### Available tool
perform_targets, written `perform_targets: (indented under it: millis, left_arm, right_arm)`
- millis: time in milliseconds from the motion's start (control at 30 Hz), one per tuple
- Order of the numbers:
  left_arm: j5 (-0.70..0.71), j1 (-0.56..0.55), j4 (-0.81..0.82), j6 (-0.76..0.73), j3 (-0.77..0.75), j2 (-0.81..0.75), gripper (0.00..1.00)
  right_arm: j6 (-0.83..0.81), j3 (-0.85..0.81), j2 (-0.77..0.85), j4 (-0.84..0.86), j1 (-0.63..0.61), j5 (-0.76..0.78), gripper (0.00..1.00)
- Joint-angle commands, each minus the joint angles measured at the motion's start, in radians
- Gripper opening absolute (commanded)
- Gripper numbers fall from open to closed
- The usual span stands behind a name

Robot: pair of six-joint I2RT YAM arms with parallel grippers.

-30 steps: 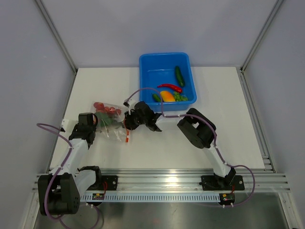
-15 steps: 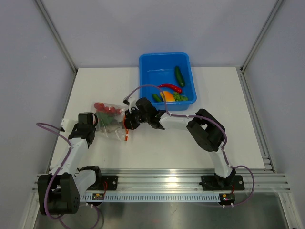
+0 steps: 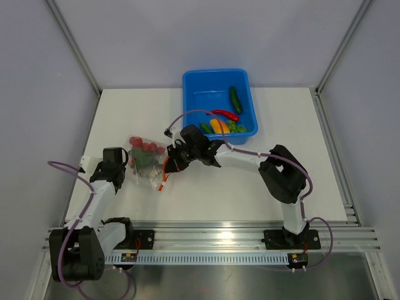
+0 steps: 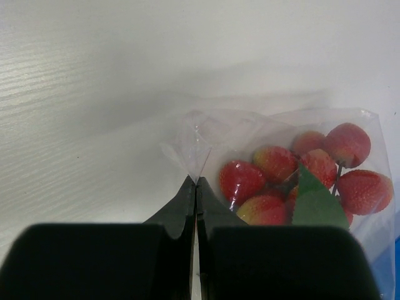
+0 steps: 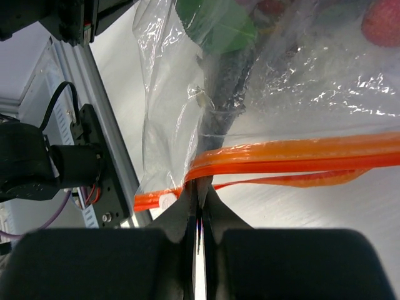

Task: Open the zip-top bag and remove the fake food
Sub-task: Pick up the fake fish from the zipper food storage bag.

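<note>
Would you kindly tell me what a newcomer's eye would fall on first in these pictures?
The bright blue tub at the back, holding a red chili and green vegetables, stands out first. Next comes the clear bag left of centre, pinched by the left gripper while the right gripper holds a dark stem at its opening, with red fruit inside and its orange zip strip showing.

The bag [image 3: 149, 169] is clear, crinkled film lying on the table [image 3: 219, 190], well apart from the tub [image 3: 215, 72]. My left gripper [image 4: 196, 187] pinches one corner of the film. My right gripper [image 5: 200, 190] pinches a dark stem at the bag's orange-edged opening, where a thinner orange line bows away below the main band. Inside sit red-and-yellow berries [image 4: 275, 165] with a green leaf [image 4: 315, 203]. The chili [image 3: 224, 114], pepper [image 3: 219, 125] and cucumber [image 3: 235, 100] lie in the tub.
</note>
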State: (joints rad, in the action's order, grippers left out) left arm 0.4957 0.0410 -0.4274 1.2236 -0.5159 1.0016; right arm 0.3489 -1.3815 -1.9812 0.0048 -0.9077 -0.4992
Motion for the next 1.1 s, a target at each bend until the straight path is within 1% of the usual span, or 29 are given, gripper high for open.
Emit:
perform_targets:
  millis: [0,200,333,567,600,733,900,1067]
  left_arm:
    - [0.04,0.0,0.001,0.01,-0.038,0.0,0.0]
    - [0.047,0.0,-0.001,0.017,-0.036,0.0,0.0]
    - [0.049,0.0,-0.001,0.017,-0.036,0.0,0.0]
    - [0.057,0.0,-0.005,0.017,-0.038,0.002,0.0]
    - [0.057,0.0,-0.005,0.017,-0.039,0.002,0.0]
    - [0.053,0.0,-0.001,0.016,-0.038,0.003,0.0]
    - [0.05,0.0,-0.001,0.014,-0.041,0.006,0.0]
    - [0.046,-0.001,0.001,0.011,-0.042,0.009,0.0]
  right_arm:
    - [0.01,-0.063,0.073,-0.1,-0.008,-0.053,0.0]
    - [-0.021,-0.106,0.082,-0.169,-0.01,-0.148,0.0]
    - [-0.051,-0.111,0.117,-0.222,-0.003,-0.118,0.0]
    - [-0.039,-0.088,0.17,-0.226,0.032,-0.182,0.0]
    - [-0.042,-0.094,0.173,-0.232,0.038,-0.214,0.0]
    - [-0.097,-0.152,0.17,-0.357,0.046,-0.277,0.0]
    - [-0.12,-0.154,0.22,-0.405,0.066,-0.282,0.0]
    - [-0.107,-0.097,0.294,-0.371,0.111,-0.26,0.0]
